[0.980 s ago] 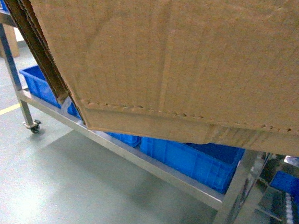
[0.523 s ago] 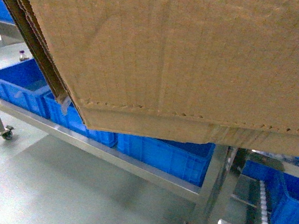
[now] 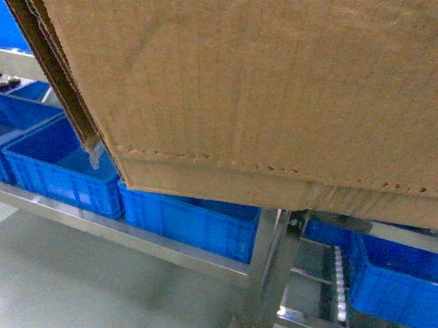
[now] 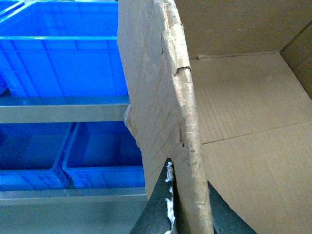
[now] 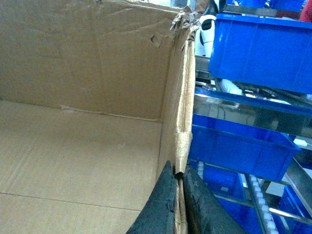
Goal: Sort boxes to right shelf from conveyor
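A large brown cardboard box [image 3: 272,84] fills the upper head view, lifted and tilted, hiding both arms there. In the left wrist view my left gripper [image 4: 189,174] is shut on the box's ragged left wall [image 4: 156,97], with one dark finger [image 4: 156,209] outside and the other inside. In the right wrist view my right gripper [image 5: 179,169] is shut on the box's torn right wall [image 5: 181,97], and both dark fingers [image 5: 163,204] press the cardboard edge. The stainless right shelf [image 3: 267,276] with white rollers [image 3: 337,286] stands below and beyond the box. The conveyor is partly in view at lower right.
Blue plastic bins [image 3: 58,165] sit in rows on the steel rack levels, also seen in both wrist views [image 4: 63,63] [image 5: 258,44]. A steel rail [image 5: 243,114] and roller track [image 5: 258,197] lie right of the box. Grey-green floor [image 3: 77,290] lies below.
The rack, its post and the blue bins have slid leftward across the head view, and more roller track shows at right. The box stays fixed in view, still held by both grippers.
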{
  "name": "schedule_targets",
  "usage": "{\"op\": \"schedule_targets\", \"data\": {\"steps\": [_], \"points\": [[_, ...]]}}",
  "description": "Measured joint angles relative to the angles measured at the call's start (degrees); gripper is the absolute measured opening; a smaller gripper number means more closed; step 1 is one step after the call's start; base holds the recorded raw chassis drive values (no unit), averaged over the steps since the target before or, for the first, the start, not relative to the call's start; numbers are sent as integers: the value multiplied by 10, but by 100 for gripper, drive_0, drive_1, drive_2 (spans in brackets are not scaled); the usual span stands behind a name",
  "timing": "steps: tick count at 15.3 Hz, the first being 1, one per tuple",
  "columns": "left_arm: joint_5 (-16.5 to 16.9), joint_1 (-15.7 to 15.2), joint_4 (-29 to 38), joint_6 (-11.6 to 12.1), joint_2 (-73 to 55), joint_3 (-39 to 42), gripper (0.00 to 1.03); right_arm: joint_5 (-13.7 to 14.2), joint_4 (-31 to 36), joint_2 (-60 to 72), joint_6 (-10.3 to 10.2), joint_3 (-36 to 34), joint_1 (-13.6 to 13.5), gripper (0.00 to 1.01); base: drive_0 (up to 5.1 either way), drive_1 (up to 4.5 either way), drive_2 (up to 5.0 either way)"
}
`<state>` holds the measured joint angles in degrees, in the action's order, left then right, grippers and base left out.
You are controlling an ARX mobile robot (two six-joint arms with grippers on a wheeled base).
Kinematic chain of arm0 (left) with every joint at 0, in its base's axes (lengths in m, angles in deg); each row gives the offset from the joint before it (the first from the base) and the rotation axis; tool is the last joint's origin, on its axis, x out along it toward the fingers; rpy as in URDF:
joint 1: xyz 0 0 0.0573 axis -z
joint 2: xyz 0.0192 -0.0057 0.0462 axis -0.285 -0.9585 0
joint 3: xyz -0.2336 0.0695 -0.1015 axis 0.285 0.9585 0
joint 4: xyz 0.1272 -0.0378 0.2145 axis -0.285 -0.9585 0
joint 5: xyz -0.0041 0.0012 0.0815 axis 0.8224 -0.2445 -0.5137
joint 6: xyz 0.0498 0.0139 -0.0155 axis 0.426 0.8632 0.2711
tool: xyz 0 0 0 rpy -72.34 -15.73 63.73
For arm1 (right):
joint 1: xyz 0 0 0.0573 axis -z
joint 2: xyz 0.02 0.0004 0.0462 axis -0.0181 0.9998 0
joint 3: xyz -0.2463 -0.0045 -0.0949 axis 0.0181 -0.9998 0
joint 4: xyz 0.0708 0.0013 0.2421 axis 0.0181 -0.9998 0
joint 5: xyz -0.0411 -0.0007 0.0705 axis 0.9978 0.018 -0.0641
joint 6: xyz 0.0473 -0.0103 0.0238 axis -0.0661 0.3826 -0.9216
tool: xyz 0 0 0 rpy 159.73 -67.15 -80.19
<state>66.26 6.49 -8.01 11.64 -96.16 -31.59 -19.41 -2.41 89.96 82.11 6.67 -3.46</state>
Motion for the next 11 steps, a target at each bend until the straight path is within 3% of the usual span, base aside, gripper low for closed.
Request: {"op": "schedule_targets", "data": {"steps": [7, 11], "points": [[0, 0, 0, 0, 0, 0, 3, 0, 0, 0, 0, 0, 0, 2, -158, -158, -158], [0, 0, 0, 0, 0, 0, 3, 0, 0, 0, 0, 0, 0, 2, -26, -26, -26]]}}
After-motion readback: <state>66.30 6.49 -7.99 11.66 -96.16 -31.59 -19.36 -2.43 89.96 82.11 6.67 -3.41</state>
